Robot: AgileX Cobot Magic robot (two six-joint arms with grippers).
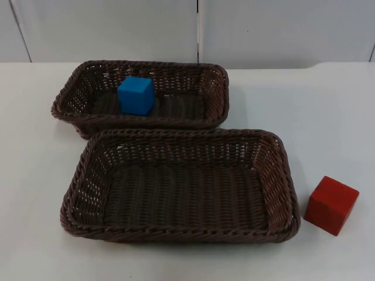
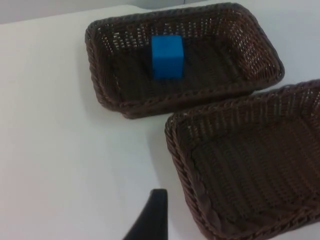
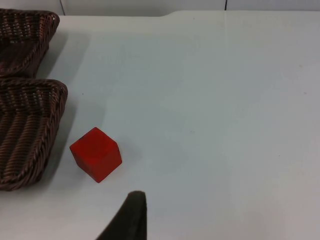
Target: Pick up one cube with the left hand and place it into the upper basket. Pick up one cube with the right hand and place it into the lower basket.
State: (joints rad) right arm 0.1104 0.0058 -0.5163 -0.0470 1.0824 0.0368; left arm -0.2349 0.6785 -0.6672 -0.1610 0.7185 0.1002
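A blue cube (image 1: 136, 95) (image 2: 167, 56) lies inside the upper brown wicker basket (image 1: 218, 96) (image 2: 97, 70), towards its left end. Just in front of that basket stands the lower wicker basket (image 1: 176, 134) (image 2: 176, 145), with nothing in it. A red cube (image 1: 331, 205) (image 3: 96, 154) rests on the white table just right of the lower basket (image 3: 52, 107). My left gripper (image 2: 152, 220) hangs over bare table left of the baskets, well away from the blue cube. My right gripper (image 3: 127, 217) hovers over the table a short way from the red cube, not touching it.
The two baskets sit close together, almost touching. The upper basket's corner (image 3: 30, 30) is also in the right wrist view. Open white table lies right of the red cube and left of both baskets. The grey partition wall (image 1: 193, 29) closes off the back.
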